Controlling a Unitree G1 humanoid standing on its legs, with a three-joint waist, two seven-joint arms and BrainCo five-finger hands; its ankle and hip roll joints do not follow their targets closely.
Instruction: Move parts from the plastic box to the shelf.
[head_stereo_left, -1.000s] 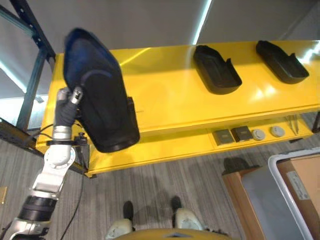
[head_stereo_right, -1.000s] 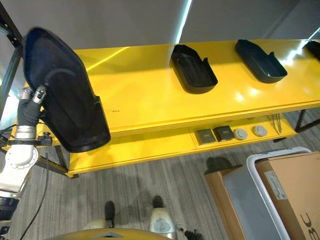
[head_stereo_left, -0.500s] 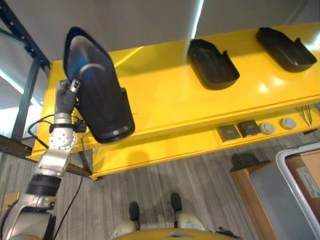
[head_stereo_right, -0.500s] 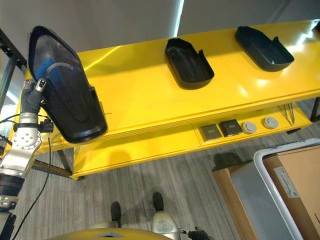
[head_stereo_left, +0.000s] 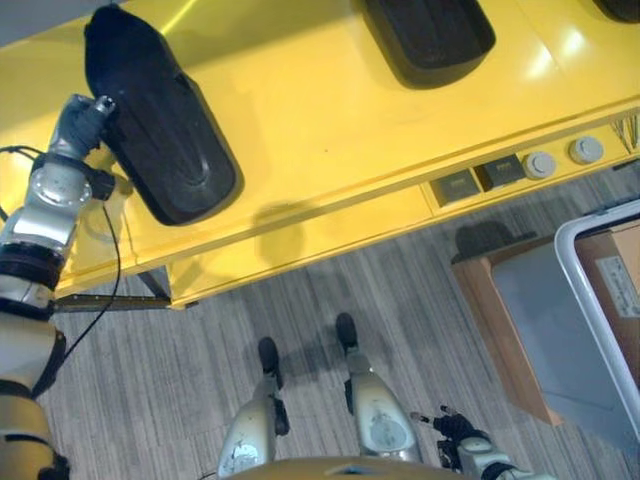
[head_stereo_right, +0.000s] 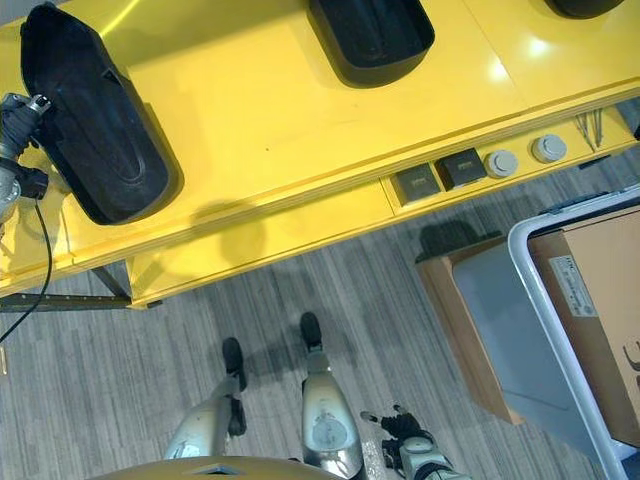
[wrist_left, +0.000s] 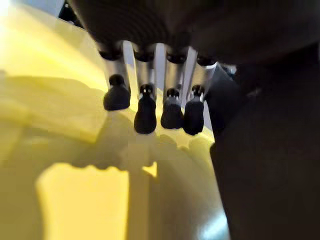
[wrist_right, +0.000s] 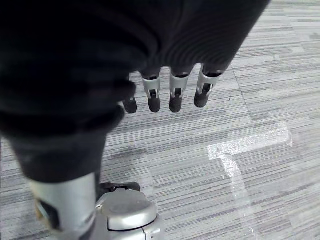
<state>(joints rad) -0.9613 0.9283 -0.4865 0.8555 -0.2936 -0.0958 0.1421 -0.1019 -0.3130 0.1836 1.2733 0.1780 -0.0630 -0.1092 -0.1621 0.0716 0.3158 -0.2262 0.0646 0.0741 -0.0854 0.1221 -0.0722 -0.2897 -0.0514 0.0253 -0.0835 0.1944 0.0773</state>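
One black part (head_stereo_left: 155, 135) is being lowered onto the yellow shelf (head_stereo_left: 320, 130) in my left hand (wrist_left: 150, 107), fingers closed, gripping its edge. Placing step, nearly done I think; next: let go and pull the hand clear. My right hand (wrist_right: 170, 95) hangs relaxed, empty.
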